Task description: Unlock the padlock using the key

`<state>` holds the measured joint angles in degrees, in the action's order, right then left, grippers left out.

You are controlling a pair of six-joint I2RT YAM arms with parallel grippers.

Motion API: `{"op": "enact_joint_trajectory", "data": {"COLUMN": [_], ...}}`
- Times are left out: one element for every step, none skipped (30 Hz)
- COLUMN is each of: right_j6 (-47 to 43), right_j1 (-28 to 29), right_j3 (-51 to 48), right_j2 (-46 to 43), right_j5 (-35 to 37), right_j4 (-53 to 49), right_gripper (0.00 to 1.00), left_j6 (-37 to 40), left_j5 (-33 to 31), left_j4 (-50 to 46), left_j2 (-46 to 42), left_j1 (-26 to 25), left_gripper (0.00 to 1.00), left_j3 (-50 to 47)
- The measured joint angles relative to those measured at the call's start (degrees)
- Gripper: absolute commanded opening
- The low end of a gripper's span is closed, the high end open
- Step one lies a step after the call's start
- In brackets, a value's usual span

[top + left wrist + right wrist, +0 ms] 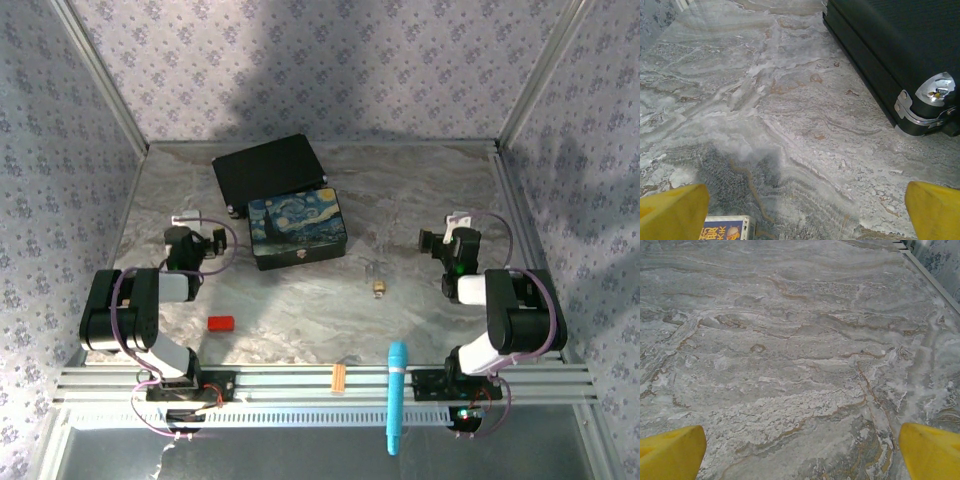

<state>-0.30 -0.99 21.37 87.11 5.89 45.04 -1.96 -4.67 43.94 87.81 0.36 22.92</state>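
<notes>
The tiny brass padlock (pixel 379 288) lies on the marble table (pixel 300 300) between the two arms, nearer the right one. Just behind it rests the thin silvery key (pixel 372 268), small and faint. My left gripper (pixel 190 222) hovers at the left, beside the painted box, well away from both. In the left wrist view the left gripper (pixel 805 212) is open, yellow fingertips (pixel 672 212) wide apart over a small printed box on the table. My right gripper (pixel 455 225) stands right of the padlock. It (pixel 800 452) is open too, with only marble between its fingertips (pixel 932 450).
A painted box (pixel 297 230) sits mid-table with a black case (pixel 268 170) (pixel 900 55) behind it. A red block (pixel 221 323) lies front left. An orange-tan strip (pixel 339 378) and a blue tool (pixel 397 395) rest on the front rail. A small printed box (pixel 725 227) is beneath the left gripper.
</notes>
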Motion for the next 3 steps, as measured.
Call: {"op": "enact_joint_trajectory", "data": {"right_j6": [0.0, -0.1, -0.2], "right_j1": [-0.1, -0.1, -0.1], "right_j3": [0.1, 0.1, 0.2], "right_j2": [0.0, 0.0, 0.0], "right_j5": [-0.2, -0.4, -0.6], "right_j4": [0.0, 0.0, 0.0], "right_gripper": [0.99, 0.99, 0.99], "left_j6": [0.0, 0.0, 0.0], "left_j5": [0.0, 0.1, 0.2], "left_j4": [0.0, 0.0, 0.0], "left_j2": [0.0, 0.0, 0.0], "left_j1": [0.0, 0.0, 0.0], "left_gripper": [1.0, 1.0, 1.0], "left_j3": [0.0, 0.0, 0.0]}}
